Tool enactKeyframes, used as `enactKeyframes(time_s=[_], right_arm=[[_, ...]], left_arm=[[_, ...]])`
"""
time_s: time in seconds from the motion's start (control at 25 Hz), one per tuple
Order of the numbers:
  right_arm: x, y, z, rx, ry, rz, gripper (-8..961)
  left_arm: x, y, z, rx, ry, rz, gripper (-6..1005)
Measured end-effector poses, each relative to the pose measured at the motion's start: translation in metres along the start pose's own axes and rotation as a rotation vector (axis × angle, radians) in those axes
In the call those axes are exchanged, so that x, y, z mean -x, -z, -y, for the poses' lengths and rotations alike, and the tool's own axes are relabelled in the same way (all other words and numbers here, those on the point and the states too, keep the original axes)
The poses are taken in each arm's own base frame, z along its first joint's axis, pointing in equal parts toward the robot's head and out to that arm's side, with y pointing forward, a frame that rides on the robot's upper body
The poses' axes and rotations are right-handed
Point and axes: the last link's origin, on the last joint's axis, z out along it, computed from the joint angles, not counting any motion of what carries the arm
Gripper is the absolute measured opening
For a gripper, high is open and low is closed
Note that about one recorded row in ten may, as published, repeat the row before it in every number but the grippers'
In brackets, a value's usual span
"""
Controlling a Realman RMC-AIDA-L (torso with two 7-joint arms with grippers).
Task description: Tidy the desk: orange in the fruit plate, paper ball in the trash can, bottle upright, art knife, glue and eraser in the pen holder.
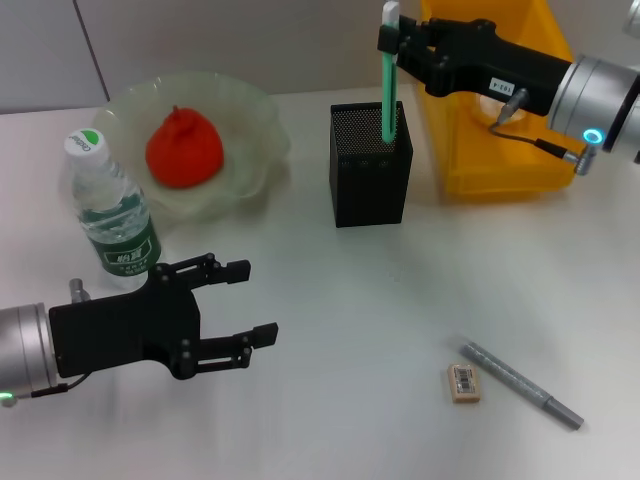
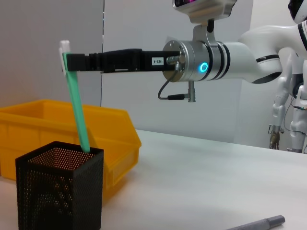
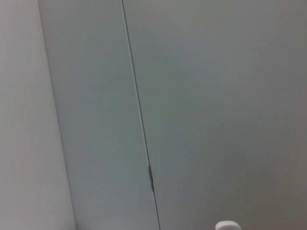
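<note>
Orange (image 1: 184, 150) in fruit plate (image 1: 255, 120) — bottle (image 1: 110, 215) upright — eraser (image 1: 463, 383) on desk.

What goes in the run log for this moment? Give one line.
right gripper: lowering green stick into pen holder | left gripper: open, idle | eraser: on desk

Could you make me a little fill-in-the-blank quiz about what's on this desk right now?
1. The orange lies in the pale-green ____.
2. The right claw holds a green stick over the black mesh ____.
3. The bottle stands ____ near the open left claw.
4. The eraser lies beside a grey ____.

Missing words: plate; cup; upright; pen
</note>
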Motion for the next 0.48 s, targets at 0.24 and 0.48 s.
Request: enactKeyframes(time_s=[0.24,0.48], right_arm=[[-0.0062,-0.0024,-0.0034,-0.003,0.012,-0.008,243],[-0.0078,-0.0039,-0.0022,-0.017,0.012,-0.015,247]], left_arm=[[0.0007,0.0005,-0.0006,0.0,0.002,0.0,802],[0.0004,0.0006,-0.001,0.002,0.002,-0.002,802]])
